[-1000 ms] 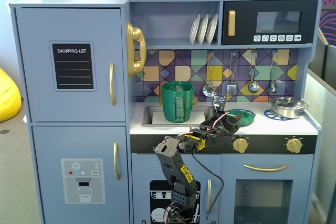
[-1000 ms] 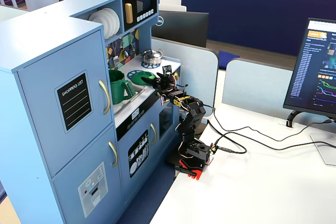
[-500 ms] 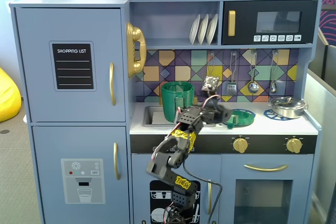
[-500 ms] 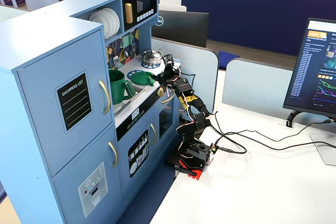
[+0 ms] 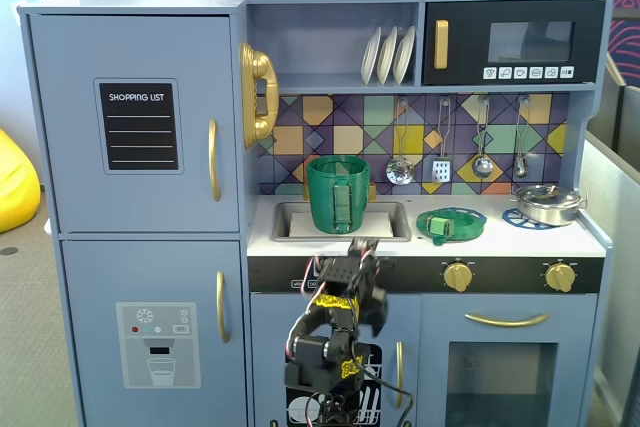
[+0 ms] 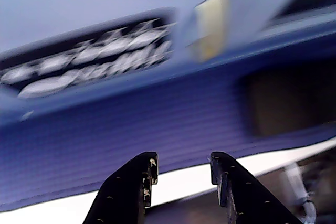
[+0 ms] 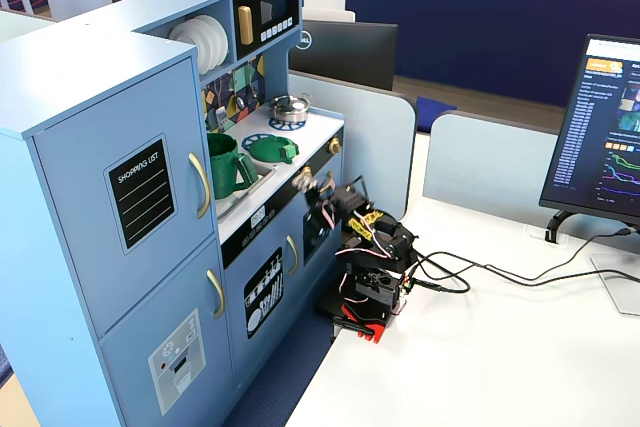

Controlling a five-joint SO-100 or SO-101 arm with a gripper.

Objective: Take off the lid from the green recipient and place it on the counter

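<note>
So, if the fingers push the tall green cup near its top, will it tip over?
Probably yes: the green cup is tall and narrow, so high pushes could tip it. It looks like thin, light plastic and appears empty, so it would likely slide easily.

The single black five-joint arm (image 5: 335,332) with yellow tape at its joints sits folded low, its links bunched over its base in both fixed views (loose wires trail from it). Its 2-finger black gripper (image 6: 181,174) points forward and down. In the wrist view the 2 dark fingers (image 6: 131,187) enter from the bottom edge, parted with a clear gap between them and nothing held.
</note>
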